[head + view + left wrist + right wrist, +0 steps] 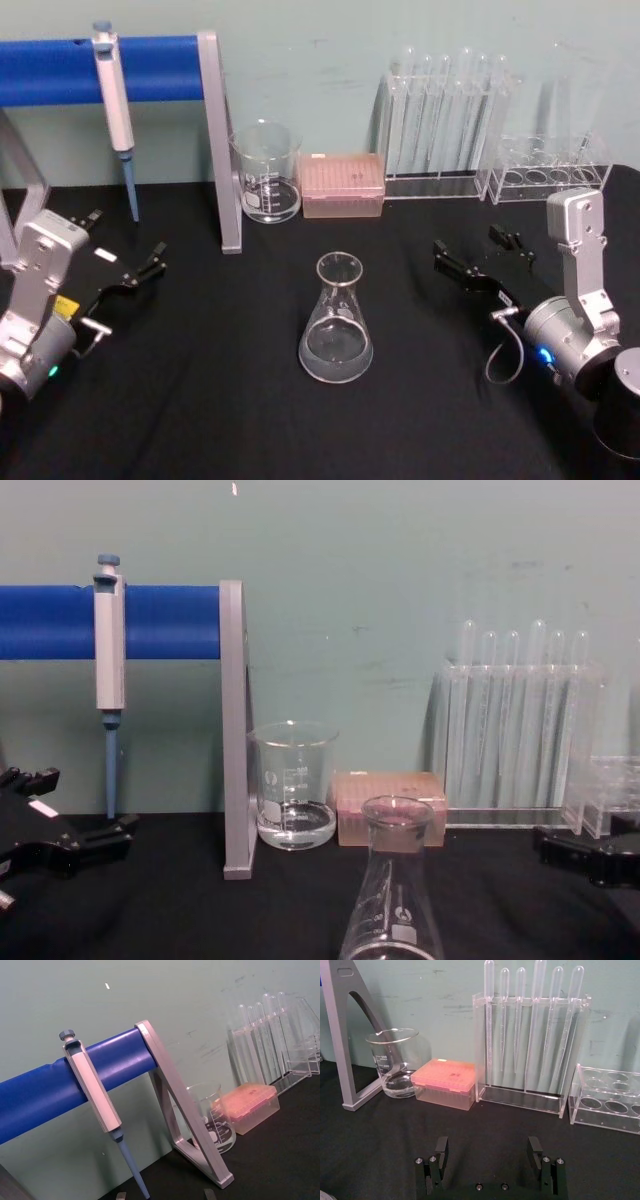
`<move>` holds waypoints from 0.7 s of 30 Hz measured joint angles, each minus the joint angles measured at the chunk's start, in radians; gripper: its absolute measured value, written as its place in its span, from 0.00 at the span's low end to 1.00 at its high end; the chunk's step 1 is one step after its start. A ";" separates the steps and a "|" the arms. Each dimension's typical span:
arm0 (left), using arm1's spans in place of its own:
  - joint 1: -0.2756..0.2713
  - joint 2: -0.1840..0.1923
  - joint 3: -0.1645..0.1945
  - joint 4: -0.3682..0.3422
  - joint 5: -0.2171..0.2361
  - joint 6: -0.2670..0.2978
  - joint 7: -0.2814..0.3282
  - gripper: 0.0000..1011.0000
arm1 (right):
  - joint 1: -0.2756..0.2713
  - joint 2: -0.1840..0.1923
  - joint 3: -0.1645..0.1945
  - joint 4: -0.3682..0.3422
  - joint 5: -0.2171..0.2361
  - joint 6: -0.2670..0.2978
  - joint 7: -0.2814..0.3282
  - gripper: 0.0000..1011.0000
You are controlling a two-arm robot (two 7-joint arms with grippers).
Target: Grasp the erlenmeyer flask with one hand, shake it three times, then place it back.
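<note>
Erlenmeyer flask (336, 322) stands upright on the black table (200, 400), just below the centre of my head view, untouched. My right gripper (478, 258) sits at mid-right, well apart from it, fingers (441, 1149) spread wide and holding nothing. My left gripper (128, 262) rests at far left, open too. Behind, I see a beaker (267, 172) and pink tip box (343, 185).
</note>
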 joint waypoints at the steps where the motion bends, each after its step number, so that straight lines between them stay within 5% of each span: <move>1: 0.000 0.000 0.000 0.000 0.000 0.000 0.000 0.99 | 0.000 0.000 0.000 0.000 0.000 0.000 0.000 0.99; 21: 0.000 0.000 0.000 0.000 0.000 0.000 0.000 0.99 | 0.000 0.001 -0.004 0.002 0.001 -0.002 -0.004 0.99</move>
